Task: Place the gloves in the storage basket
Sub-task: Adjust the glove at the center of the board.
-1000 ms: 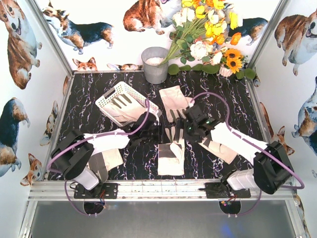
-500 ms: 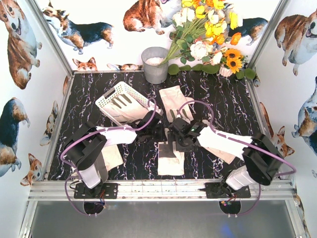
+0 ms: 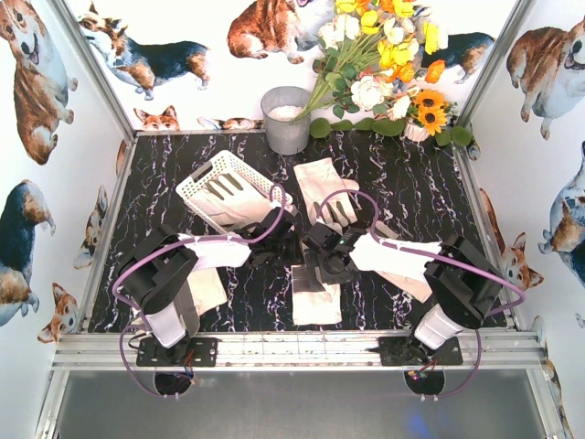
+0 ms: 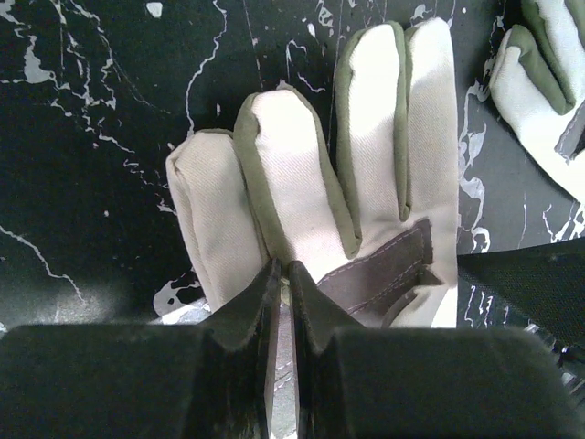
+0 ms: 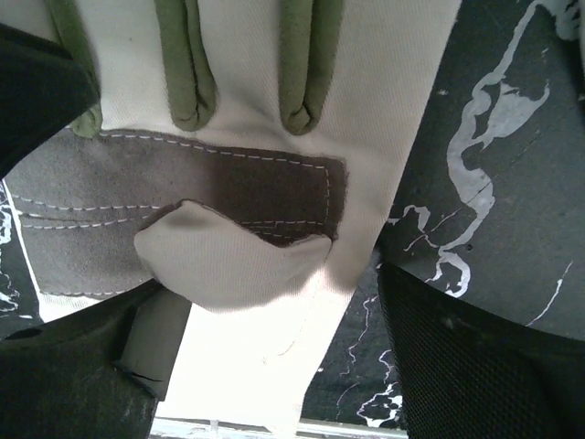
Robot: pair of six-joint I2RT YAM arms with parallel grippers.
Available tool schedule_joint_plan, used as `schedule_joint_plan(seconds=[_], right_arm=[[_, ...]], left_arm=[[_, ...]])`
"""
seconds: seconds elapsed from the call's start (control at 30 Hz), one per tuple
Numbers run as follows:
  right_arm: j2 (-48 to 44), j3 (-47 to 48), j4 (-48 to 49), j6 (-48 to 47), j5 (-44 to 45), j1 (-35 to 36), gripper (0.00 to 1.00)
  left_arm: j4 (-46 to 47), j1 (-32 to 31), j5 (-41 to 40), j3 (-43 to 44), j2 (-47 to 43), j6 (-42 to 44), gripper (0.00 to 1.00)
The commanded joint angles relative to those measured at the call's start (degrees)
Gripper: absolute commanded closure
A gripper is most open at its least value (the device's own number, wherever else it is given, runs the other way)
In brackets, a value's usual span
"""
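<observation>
Since a second ago the right arm has folded inward, bringing the right gripper (image 3: 320,261) down over the centre glove (image 3: 316,297), low in the middle of the overhead view. The left arm's elbow has drawn up. The right gripper's fingers stand wide apart, straddling that glove's grey palm patch and thumb.

The left gripper (image 4: 281,274) has its jaws drawn almost together, tips at the finger roots of a cream glove (image 4: 366,165); whether fabric is pinched cannot be told.

The storage basket (image 3: 203,176), upper left of centre, sits tilted and holds a stowed glove (image 3: 227,194). A far glove (image 3: 324,183) lies flat just right of the basket, outside it. A left glove (image 3: 208,291) and a right glove (image 3: 413,285) lie partly under the arms. The grey bucket (image 3: 286,128), top centre, holds something white.
</observation>
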Motion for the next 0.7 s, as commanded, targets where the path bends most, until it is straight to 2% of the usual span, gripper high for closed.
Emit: schedule_joint_plan(seconds=[0.0, 0.17, 0.37, 0.67], right_arm=[[-0.09, 1.24, 2.37, -0.35, 3.48, 0.03, 0.22], [-4.23, -1.48, 4.4, 0.02, 2.99, -0.48, 0.39], [-8.23, -6.3, 9.59, 0.09, -4.27, -4.91, 0.53], [-11.71, -12.84, 15.52, 0.34, -16.15, -12.71, 0.57]], left_arm=[[-1.37, 0.36, -0.8, -1.84, -0.58, -0.12, 0.98], [-1.37, 0.41, -0.96, -2.28, -0.45, -0.29, 0.98], [-1.52, 0.63, -0.96, -2.27, -0.17, -0.01, 0.98], [-2.11, 0.89, -1.57, -2.43, -0.44, 0.35, 0.98]])
